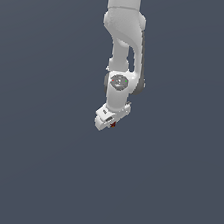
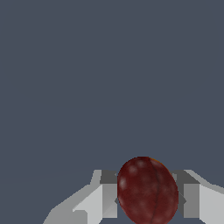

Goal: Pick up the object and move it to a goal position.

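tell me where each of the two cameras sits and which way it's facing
Exterior view: off the arm, exact position unknown, facing the white arm hanging from the frame's top against a plain grey-blue backdrop; the gripper is at its lower end with a speck of dark red object.
Wrist view: mounted on the wrist, looking along the fingers; the dark red object sits between them, seemingly clamped.
Shared: the gripper and the object appear in both views.

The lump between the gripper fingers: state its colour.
Dark red lump, faintly mottled; clearest in the wrist view.
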Motion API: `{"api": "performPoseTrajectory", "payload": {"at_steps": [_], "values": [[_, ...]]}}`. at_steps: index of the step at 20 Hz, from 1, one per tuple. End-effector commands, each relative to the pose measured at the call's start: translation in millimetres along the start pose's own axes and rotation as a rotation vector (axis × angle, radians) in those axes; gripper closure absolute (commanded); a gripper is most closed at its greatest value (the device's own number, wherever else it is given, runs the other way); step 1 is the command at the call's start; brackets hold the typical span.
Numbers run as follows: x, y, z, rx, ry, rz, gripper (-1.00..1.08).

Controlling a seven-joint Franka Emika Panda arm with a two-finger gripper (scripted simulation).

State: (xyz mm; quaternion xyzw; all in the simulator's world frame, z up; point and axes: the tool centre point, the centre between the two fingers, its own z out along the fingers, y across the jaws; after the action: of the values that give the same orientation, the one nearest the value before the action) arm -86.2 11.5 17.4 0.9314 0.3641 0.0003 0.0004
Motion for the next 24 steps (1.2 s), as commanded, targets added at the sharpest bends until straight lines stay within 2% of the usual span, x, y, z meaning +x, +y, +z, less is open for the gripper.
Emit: {"api": "performPoseTrajectory", "payload": {"at_steps": [1, 11, 24], "values": [[0, 0, -1, 0.0, 0.0, -0.001, 1.08], [-6, 22, -40, 0.001, 0.0, -0.001, 1.08], [-24, 86, -157, 0.002, 0.002, -0.002, 1.08]]}}
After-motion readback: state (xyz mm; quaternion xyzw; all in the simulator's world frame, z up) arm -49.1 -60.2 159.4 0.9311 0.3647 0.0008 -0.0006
